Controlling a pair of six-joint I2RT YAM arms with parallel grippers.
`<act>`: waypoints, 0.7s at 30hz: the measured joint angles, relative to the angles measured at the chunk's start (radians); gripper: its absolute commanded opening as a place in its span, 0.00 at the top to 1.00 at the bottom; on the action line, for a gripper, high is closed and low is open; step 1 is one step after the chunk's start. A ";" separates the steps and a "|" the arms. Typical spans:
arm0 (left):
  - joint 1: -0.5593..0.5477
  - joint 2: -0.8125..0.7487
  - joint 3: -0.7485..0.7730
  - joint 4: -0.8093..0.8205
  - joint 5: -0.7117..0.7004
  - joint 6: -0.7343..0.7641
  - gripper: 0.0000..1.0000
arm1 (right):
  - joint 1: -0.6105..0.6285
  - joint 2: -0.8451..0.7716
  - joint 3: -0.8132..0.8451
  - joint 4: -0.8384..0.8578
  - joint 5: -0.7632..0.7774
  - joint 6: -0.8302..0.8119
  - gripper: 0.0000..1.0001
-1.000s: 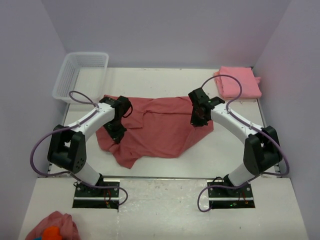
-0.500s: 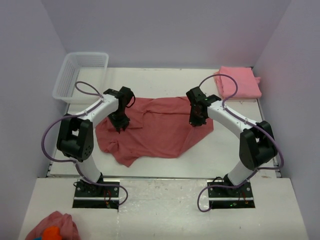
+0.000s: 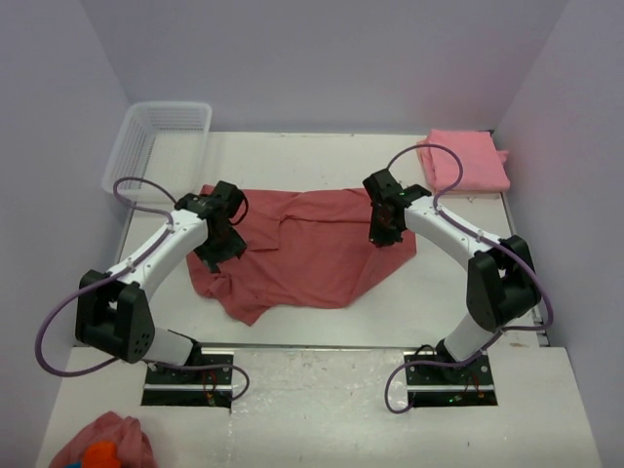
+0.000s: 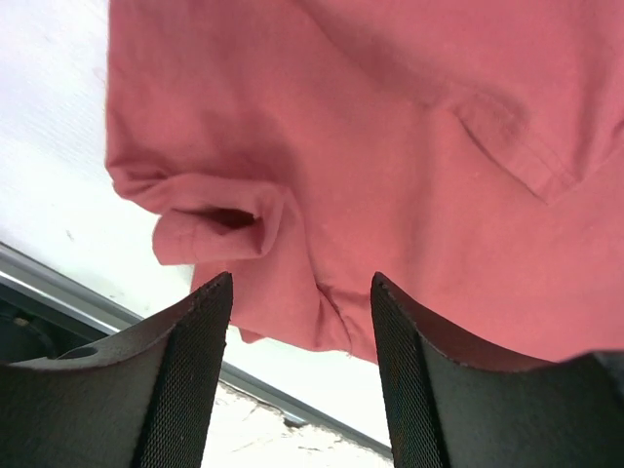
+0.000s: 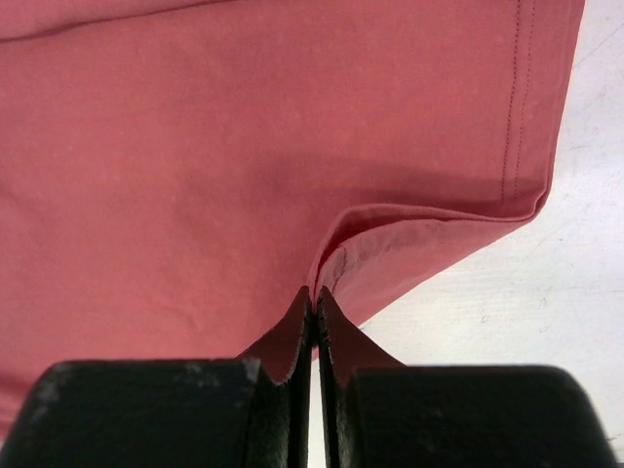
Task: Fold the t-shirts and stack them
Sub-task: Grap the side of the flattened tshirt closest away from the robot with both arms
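Top external: dusty rose-red cotton t-shirt (image 3: 302,249) lies crumpled and unfolded mid white desk (image 3: 322,156). Its long axis runs roughly 9-to-3 o'clock, with one corner sagging toward 7. Folded salmon-pink t-shirt (image 3: 466,161) sits at 1 o'clock, well apart; likely the stack spot. Clear plastic mesh basket (image 3: 156,146) is at 11 o'clock.

Left gripper (image 3: 214,255) hangs over the shirt's 9 o'clock end, released. Left wrist view shows its fingers (image 4: 185,380) spread with nothing between them, cloth lying below. Rolled short sleeve (image 4: 219,219) is just beside the fingertips, at about 10 o'clock from them.

Right gripper (image 3: 382,234) is at the shirt's 3 o'clock edge, clenched on cloth. Right wrist view shows its fingertips (image 5: 288,341) pinching a raised ridge of the hem, with bare desk off at 4 o'clock.

My read: this is the spread-flat step, and no fold is made on this shirt yet.

- **Key relation:** the right end is anchored. The left end is free and bunched, under the left gripper and slightly toward 10 o'clock, so the left arm is clearly nearer.
- **Next grab:** take the sleeve or side edge there and pull toward 9 o'clock, tensioning along the long axis.
- **Risks:** catching doubled layers at the rolled sleeve, or the right pinch slipping, since it holds only a thin ridge.
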 measured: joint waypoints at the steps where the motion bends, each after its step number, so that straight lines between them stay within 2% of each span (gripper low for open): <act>1: 0.000 -0.022 -0.022 0.006 0.016 -0.014 0.40 | 0.000 0.000 0.000 0.001 -0.001 -0.002 1.00; 8: 0.001 -0.058 -0.097 0.051 0.058 -0.060 0.41 | -0.001 -0.003 -0.004 0.008 -0.003 -0.017 1.00; 21: 0.075 -0.007 -0.071 -0.030 -0.032 -0.070 0.44 | -0.021 -0.033 -0.056 0.038 -0.029 -0.035 1.00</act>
